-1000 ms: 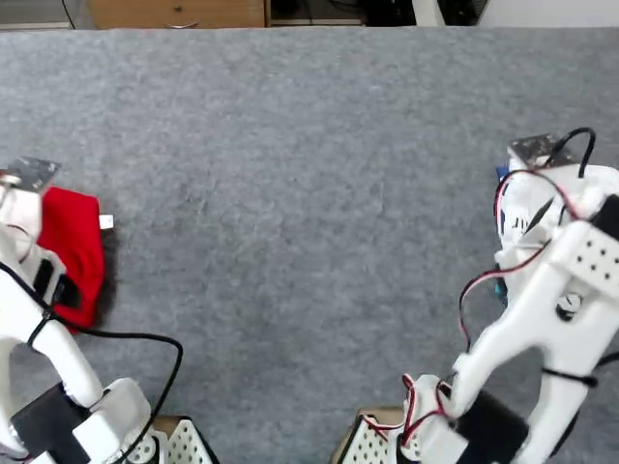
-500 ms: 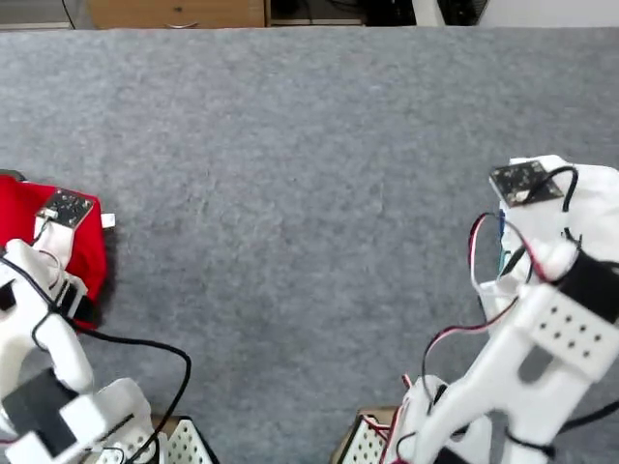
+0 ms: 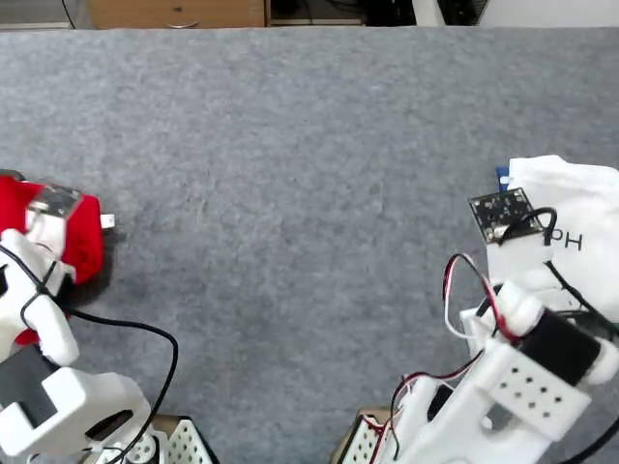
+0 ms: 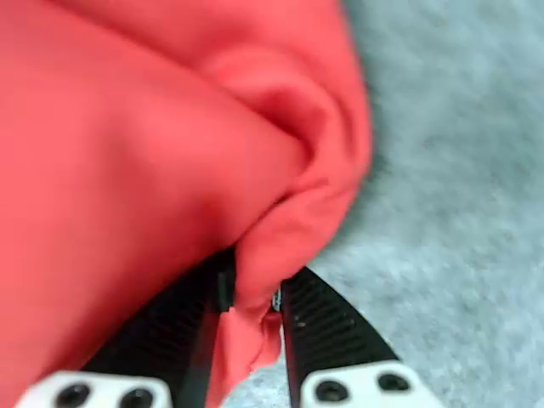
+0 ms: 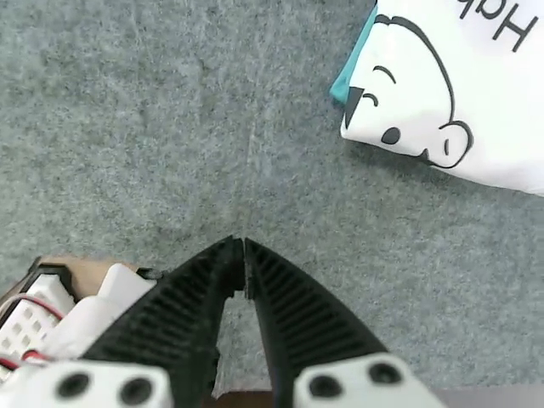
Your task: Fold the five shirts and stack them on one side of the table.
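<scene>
Your red shirt (image 3: pixel 85 244) lies bunched at the edge of the desk (image 3: pixel 309 145) on the left arm's side. It is not a flat fold yet. The left pincer (image 4: pixel 251 293) is clenched on a rounded fold of its cloth, with fabric pinched between the two black fingers (image 4: pixel 323 319).

At the opposite edge, the white printed shirt (image 3: pixel 571 227) lies flat and looks folded. A teal layer (image 5: pixel 344 83) peeks from under its corner, so a stack seems to be started there, though you cannot count its layers.

The right pincer (image 5: pixel 245 255) is clenched on nothing, over bare desk near that pile.

By my reading the red shirt is what is left: it needs folding and carrying across to the stack.
</scene>
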Robot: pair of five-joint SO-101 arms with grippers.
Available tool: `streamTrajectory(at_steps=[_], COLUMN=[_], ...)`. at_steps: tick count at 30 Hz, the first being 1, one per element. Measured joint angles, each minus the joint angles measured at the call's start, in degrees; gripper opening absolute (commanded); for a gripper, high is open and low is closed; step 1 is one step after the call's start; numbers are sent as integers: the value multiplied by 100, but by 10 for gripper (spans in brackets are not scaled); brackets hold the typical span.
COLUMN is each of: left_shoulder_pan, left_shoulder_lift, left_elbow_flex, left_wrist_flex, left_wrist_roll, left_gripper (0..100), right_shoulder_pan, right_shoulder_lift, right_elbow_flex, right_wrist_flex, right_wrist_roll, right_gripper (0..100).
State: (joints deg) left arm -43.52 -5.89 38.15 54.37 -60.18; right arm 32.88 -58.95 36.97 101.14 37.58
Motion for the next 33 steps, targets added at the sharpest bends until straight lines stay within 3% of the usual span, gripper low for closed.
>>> streamTrajectory(at_steps=[7,16,25,33], left_shoulder_pan=[176,1407,3798,6303], left_shoulder_lift=[-1371,-3235,-3868,-3895], left_elbow_flex=[-985,-1864,-2505,-3569], left_wrist_flex=[0,0,0,0], left_wrist_roll=[1714,3877,5178,5433], left_gripper=[17,18,18,18], right_shoulder_pan=[0,0,0,0], right_shoulder_lift=[-255,-255,-255,-255], right_elbow_flex=[35,35,35,149], right_wrist_flex=[0,0,0,0], right_wrist_roll=[0,0,0,0], right_gripper=[2,2,2,2])
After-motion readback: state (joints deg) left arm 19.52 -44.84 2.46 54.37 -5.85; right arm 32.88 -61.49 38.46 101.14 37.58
